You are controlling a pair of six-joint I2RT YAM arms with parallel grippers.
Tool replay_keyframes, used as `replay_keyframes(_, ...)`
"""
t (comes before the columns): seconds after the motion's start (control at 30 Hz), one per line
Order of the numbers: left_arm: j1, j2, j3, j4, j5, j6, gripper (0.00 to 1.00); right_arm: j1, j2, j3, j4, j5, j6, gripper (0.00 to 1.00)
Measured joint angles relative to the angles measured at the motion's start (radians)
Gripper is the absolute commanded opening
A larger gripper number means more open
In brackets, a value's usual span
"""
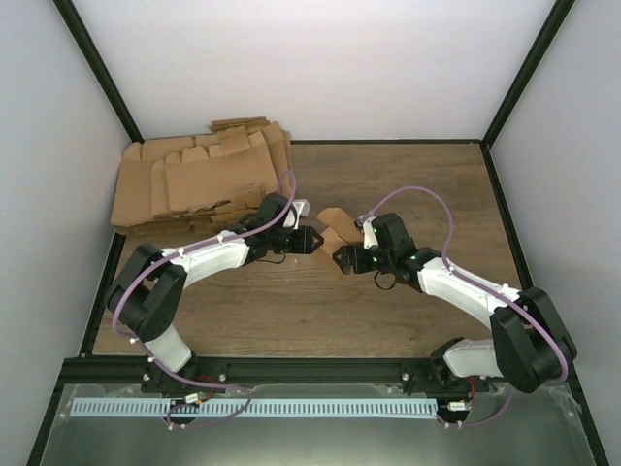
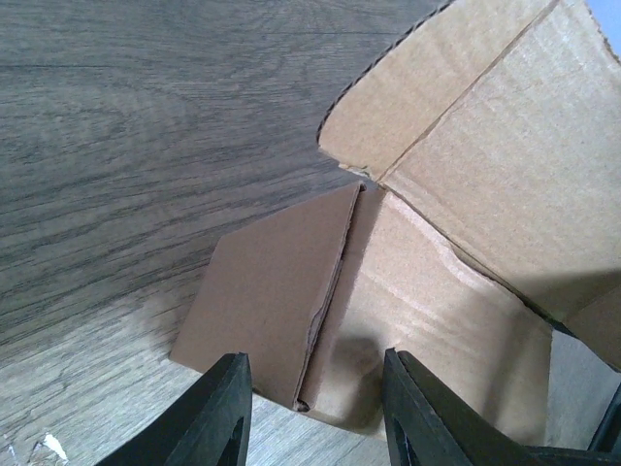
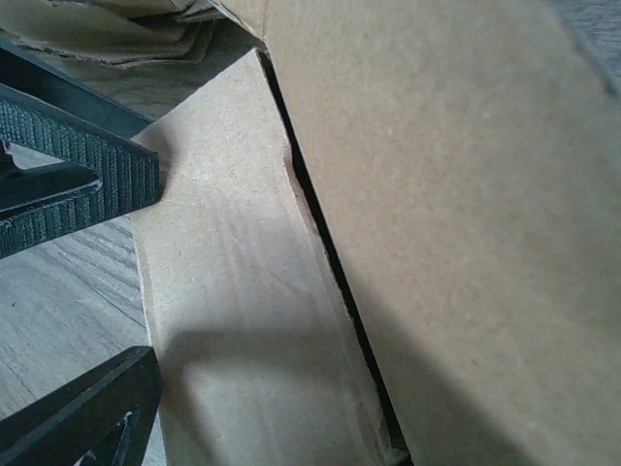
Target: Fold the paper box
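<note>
Broadly, a wooden table (image 1: 388,320) fills the view, with an untidy pile of flat cardboard blanks (image 1: 194,180) at its far left corner. The left arm (image 1: 209,257) and right arm (image 1: 466,291) reach inward and meet near the middle. The paper box (image 1: 333,225), plain brown and half-folded with flaps raised, sits between them on the table. The left gripper (image 1: 309,239) has its fingers (image 2: 225,413) partly apart, straddling a folded edge of the box without pinching it. The right gripper (image 1: 342,258) is spread wide, a flap lying just beyond its fingertips (image 3: 82,184).
</note>
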Motion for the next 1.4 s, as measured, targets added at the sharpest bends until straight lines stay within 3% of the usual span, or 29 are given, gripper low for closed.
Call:
replay_keyframes(0.13, -0.002, 0.000, 0.005, -0.009, -0.006, -0.002, 0.40, 0.003, -0.016, -0.035, 0.052, 0.005, 0.017, 0.96)
replay_keyframes(0.4, -0.008, 0.000, 0.021, -0.036, -0.023, -0.006, 0.40, 0.004, -0.102, -0.153, 0.170, -0.054, -0.016, 0.95)
replay_keyframes(0.67, -0.010, -0.002, 0.032, -0.064, -0.035, -0.005, 0.44, 0.006, -0.087, -0.185, 0.279, -0.051, -0.068, 0.85)
replay_keyframes(0.8, -0.014, -0.023, 0.032, -0.105, -0.059, 0.002, 0.49, 0.019, -0.071, -0.186, 0.351, -0.016, -0.096, 0.70)
replay_keyframes(0.87, -0.015, -0.035, 0.033, -0.133, -0.070, 0.006, 0.51, 0.040, -0.054, -0.188, 0.386, 0.010, -0.114, 0.68)
replay_keyframes(0.9, -0.015, -0.042, 0.035, -0.150, -0.077, 0.008, 0.52, 0.053, -0.045, -0.190, 0.404, 0.023, -0.122, 0.68)
replay_keyframes(1.03, -0.015, -0.072, 0.060, -0.232, -0.103, 0.031, 0.54, 0.076, -0.038, -0.214, 0.458, 0.040, -0.145, 0.89)
replay_keyframes(1.1, -0.015, -0.092, 0.082, -0.270, -0.120, 0.046, 0.55, 0.077, -0.038, -0.224, 0.470, 0.048, -0.150, 0.93)
replay_keyframes(1.4, -0.010, -0.155, 0.119, -0.327, -0.154, 0.087, 0.54, 0.079, -0.102, -0.280, 0.510, 0.038, -0.156, 0.93)
